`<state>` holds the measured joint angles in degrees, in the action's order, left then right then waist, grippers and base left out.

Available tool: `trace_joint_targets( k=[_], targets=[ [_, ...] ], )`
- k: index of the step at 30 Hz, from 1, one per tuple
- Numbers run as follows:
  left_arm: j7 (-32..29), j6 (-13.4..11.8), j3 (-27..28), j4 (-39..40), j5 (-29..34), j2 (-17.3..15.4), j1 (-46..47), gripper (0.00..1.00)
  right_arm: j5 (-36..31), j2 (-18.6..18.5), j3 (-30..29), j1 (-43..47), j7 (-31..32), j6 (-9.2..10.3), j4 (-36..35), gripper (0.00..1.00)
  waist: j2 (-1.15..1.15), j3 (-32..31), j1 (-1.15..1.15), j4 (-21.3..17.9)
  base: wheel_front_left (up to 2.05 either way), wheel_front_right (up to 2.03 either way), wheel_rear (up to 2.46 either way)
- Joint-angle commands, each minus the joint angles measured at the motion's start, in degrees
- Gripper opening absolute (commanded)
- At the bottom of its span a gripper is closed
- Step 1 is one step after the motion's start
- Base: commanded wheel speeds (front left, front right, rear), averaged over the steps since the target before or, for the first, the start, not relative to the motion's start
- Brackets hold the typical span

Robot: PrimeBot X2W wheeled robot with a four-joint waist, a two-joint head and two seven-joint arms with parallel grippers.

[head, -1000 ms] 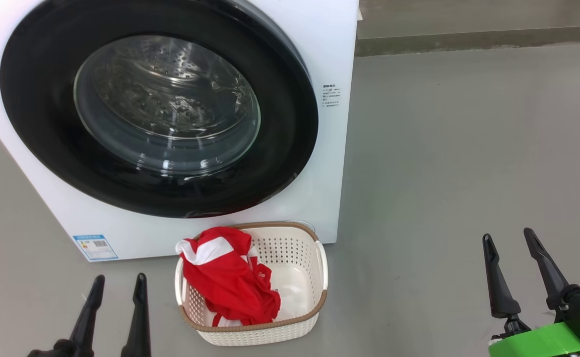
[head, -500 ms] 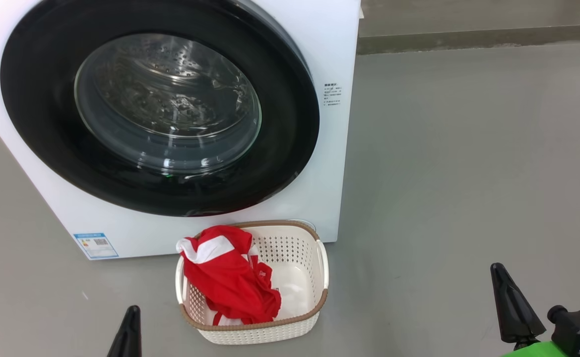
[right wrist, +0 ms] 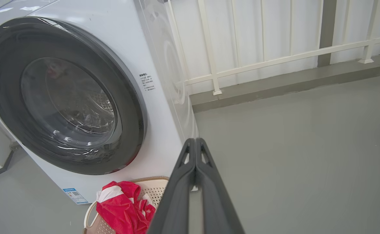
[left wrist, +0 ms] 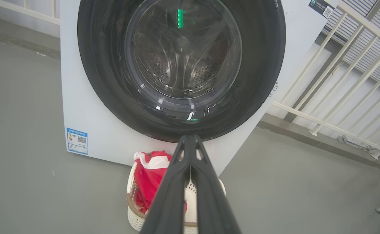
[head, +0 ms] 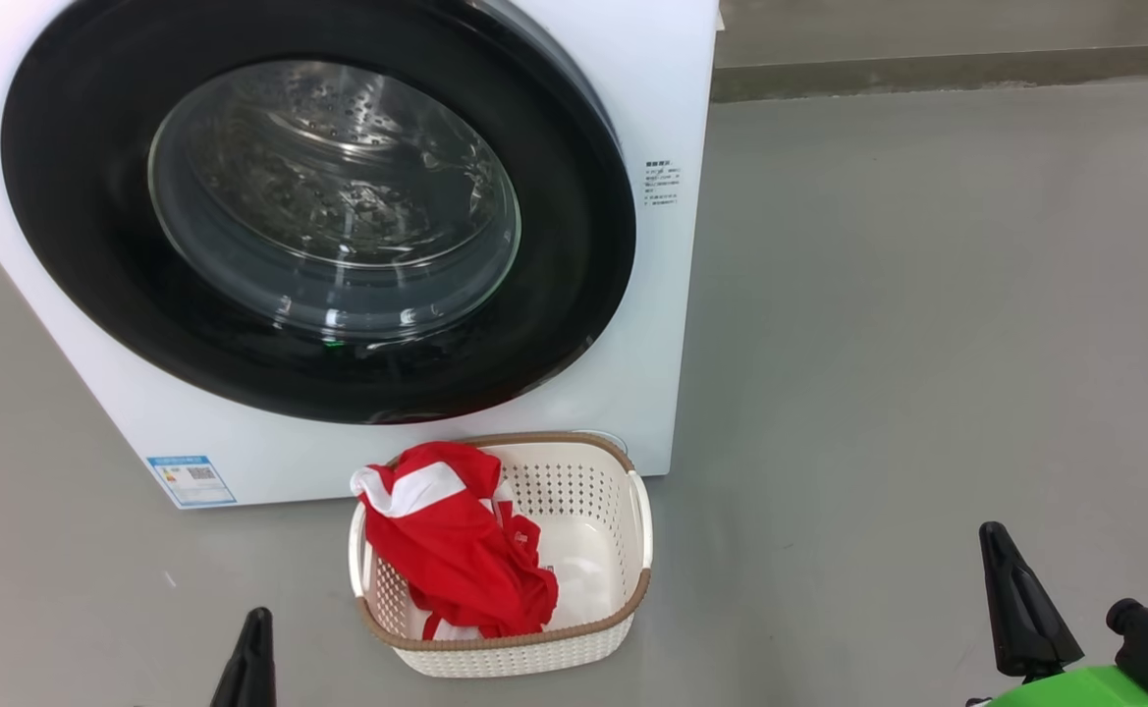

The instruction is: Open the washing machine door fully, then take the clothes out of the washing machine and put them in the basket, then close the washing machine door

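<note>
The white washing machine (head: 652, 324) stands at the upper left with its round black-rimmed glass door (head: 318, 211) flat against the front; steel drum shows through the glass. On the floor before it sits the cream basket (head: 574, 643), holding the red and white clothes (head: 456, 550) in its left half. My left gripper (head: 257, 628) is shut and empty at the bottom edge, left of the basket. At the lower right, well away from the basket, my right gripper (head: 996, 550) is shut and empty. Each wrist view shows the fingers pressed together: left gripper (left wrist: 190, 138), right gripper (right wrist: 194, 140).
Bare grey floor (head: 927, 344) spreads to the right of the machine. A low kerb (head: 927, 74) runs along the back. A white railing (right wrist: 274, 58) stands behind and beside the machine. A blue label sticker (head: 191, 479) sits at the machine's lower left corner.
Both grippers have gone from open to shut and dropped lower in the head view. Machine, door, basket and clothes stay put; the head camera has shifted slightly.
</note>
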<state>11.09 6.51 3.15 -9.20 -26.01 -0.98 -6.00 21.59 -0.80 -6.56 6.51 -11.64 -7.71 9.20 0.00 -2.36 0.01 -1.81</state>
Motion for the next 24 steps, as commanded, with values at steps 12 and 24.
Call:
trace_joint_targets(
  k=[12,24],
  targets=[
    [-2.1,0.2,0.9,0.5,-8.5,-0.7,3.2,0.00,9.1,-0.8,0.1,-3.7,2.1,0.05,-0.6,0.00,0.00,0.3,-0.01,0.2,0.00,0.00,0.00],
    [-4.1,0.3,1.2,-0.2,-15.8,-0.9,4.3,0.00,17.0,-1.0,0.1,-4.8,4.1,0.08,0.0,0.00,0.00,0.6,-0.01,0.4,0.00,0.00,0.00]
  ],
)
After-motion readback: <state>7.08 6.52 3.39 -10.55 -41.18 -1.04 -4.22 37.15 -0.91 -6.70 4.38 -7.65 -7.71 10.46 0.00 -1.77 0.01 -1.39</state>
